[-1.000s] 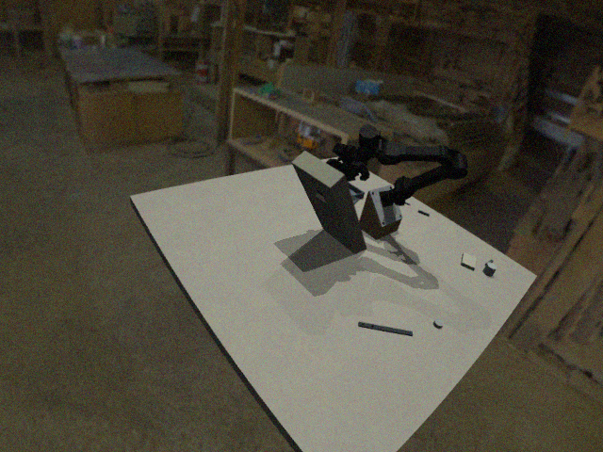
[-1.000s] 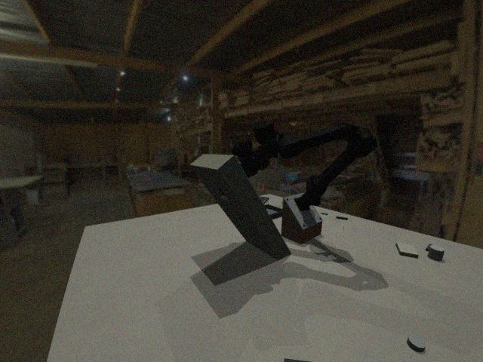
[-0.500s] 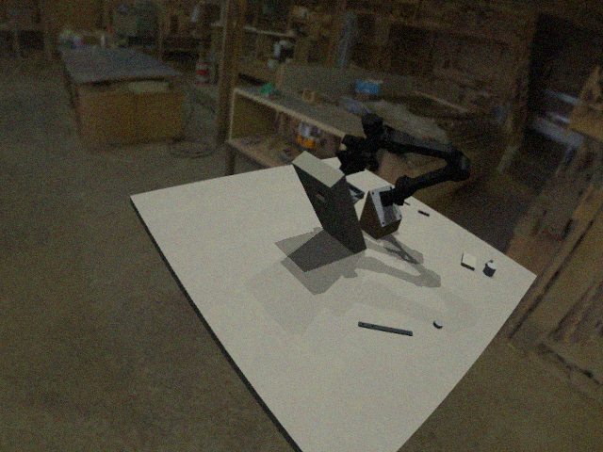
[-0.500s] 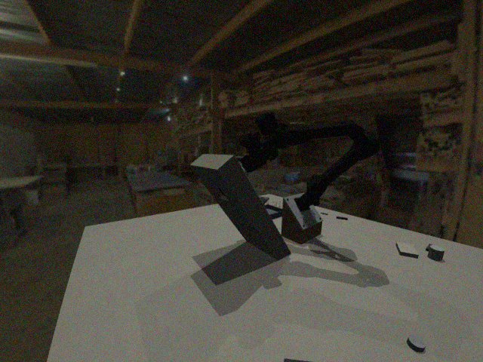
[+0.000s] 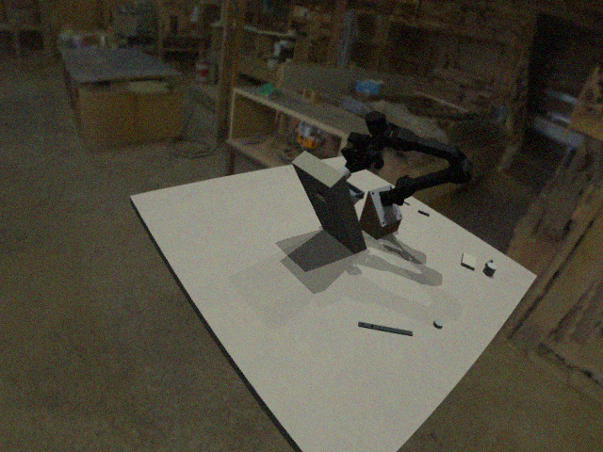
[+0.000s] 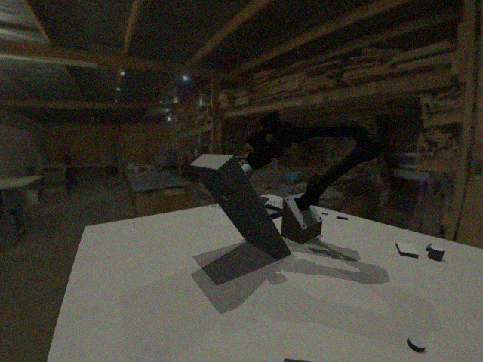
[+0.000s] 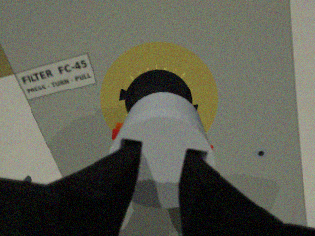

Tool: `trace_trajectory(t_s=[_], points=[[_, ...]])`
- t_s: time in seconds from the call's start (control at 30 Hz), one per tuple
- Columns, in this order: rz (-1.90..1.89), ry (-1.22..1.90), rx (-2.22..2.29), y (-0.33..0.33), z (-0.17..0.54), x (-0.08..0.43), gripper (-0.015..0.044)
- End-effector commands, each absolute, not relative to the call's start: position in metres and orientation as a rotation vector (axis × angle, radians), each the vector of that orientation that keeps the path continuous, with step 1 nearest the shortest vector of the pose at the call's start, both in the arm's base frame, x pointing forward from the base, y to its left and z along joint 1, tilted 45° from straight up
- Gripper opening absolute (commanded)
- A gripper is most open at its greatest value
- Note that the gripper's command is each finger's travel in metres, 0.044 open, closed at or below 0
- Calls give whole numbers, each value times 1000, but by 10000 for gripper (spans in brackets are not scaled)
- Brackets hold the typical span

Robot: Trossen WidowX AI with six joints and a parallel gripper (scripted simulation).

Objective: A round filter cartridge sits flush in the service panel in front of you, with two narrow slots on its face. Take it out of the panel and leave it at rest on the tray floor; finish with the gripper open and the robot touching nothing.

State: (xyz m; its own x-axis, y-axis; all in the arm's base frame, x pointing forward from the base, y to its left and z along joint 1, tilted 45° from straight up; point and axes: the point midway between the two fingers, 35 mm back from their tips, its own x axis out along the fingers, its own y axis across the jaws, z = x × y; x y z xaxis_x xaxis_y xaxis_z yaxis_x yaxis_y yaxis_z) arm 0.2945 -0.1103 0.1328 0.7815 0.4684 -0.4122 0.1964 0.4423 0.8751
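1. Nearest the wrist camera, the end effector [image 7: 159, 162] was pinching the pale grey filter cartridge [image 7: 164, 128], one dark finger [image 7: 105, 192] on each side of its near end.
2. Beyond that, the cartridge's body stood clear of the panel, its long axis running from the fingers straight toward the dark round socket [image 7: 157, 83], its far end pointing into that opening.
3. Around the socket lay a yellow ring [image 7: 202, 79] on the grey service panel [image 7: 236, 59], with a label [image 7: 56, 75] reading "FILTER FC-45, PRESS · TURN · PULL" to the left.
4. Farther out, in the top view, the panel [image 5: 331, 204] leaned on the bench [image 5: 219, 234], the arm [image 5: 428, 177] reaching toward its face.
5. Well apart on the bench lay a dark bar [image 5: 384, 329] and a small disc [image 5: 437, 323].
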Motion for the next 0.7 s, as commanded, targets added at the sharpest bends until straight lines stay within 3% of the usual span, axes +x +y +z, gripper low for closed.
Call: trace_trajectory(t_s=[0.0,0.6,0.67], points=[[188,683,1121,-104,126,288,0],[188,684,1122,-71,90,258,0],[189,690,1128,-74,93,261,53]])
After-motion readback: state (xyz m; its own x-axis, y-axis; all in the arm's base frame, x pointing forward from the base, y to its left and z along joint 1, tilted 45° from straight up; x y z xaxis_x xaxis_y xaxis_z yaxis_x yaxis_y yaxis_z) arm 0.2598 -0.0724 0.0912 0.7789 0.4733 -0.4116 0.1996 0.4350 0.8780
